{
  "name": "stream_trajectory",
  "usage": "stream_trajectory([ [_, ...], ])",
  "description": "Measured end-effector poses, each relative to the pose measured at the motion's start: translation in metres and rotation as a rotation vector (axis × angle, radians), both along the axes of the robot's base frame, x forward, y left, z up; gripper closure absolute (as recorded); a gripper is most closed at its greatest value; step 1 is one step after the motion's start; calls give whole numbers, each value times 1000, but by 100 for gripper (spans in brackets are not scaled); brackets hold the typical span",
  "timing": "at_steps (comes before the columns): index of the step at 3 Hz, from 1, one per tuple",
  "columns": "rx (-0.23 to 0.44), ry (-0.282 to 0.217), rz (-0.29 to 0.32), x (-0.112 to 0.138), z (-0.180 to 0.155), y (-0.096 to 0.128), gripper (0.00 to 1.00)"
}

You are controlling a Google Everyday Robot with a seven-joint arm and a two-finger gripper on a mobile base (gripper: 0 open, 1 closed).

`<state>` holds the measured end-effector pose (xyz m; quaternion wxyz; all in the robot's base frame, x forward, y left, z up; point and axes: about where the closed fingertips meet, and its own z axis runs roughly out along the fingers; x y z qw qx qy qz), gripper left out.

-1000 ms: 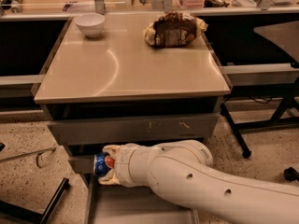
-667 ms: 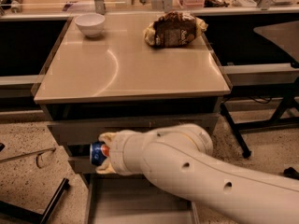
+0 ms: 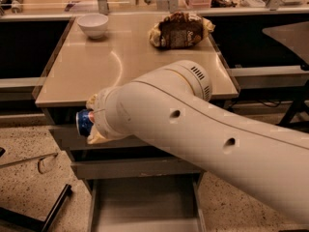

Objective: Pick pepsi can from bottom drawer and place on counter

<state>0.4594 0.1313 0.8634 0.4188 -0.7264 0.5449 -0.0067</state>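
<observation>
Lifted to counter [image 3: 87, 81] lvl, end effector [image 3: 92, 121] grasps pepsi can [image 3: 84, 123] over bottom drawer [image 3: 145, 202].

Warm overhead light, curved glare on counter [image 3: 96, 74], pincer [image 3: 91, 121] gripping pepsi can [image 3: 84, 123] at counter's shadowed edge

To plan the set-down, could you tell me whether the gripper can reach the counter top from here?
Probably yes. The gripper, shut on the pepsi can, hangs at the counter's front-left edge, just above its top; the near surface is bare, with the white bowl and snack bag far back.
</observation>
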Motion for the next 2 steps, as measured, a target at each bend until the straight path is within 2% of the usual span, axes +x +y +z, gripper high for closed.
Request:
stream_trajectory([
  [1,0,0,-1,0,0,0,100],
  [2,-13,-90,-1,12,19,-1,100],
])
